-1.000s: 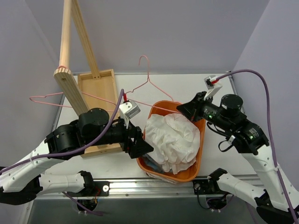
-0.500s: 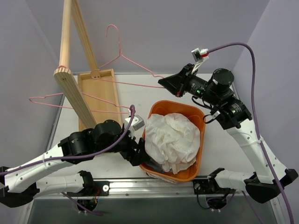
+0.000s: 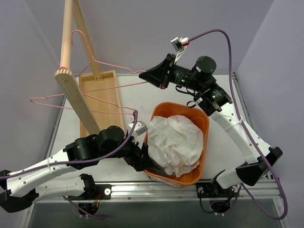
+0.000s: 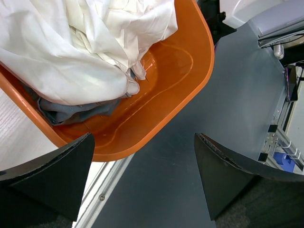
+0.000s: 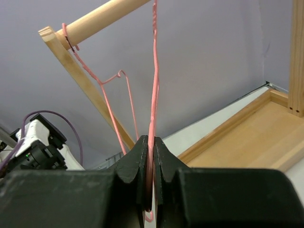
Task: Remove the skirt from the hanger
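Pinching bare hanger (image 5: pixel 155 71), right gripper (image 3: pixel 148 76) pressed tight on wire. Over last second it swings hanger from basket (image 3: pixel 203 156) up toward rack (image 3: pixel 71 90) at 10 o'clock. Left gripper (image 3: pixel 141 159) spread, empty, at basket's 8 o'clock rim. Skirt (image 3: pixel 175 140) heaped in basket, off hanger. Removal looks done; hanger return likely remains.

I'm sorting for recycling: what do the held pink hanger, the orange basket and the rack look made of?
The pink hanger looks like thin metal wire, probably with a smooth coating. The orange basket looks like moulded plastic, with glossy highlights. The rack is pale bare wood, its grain visible.
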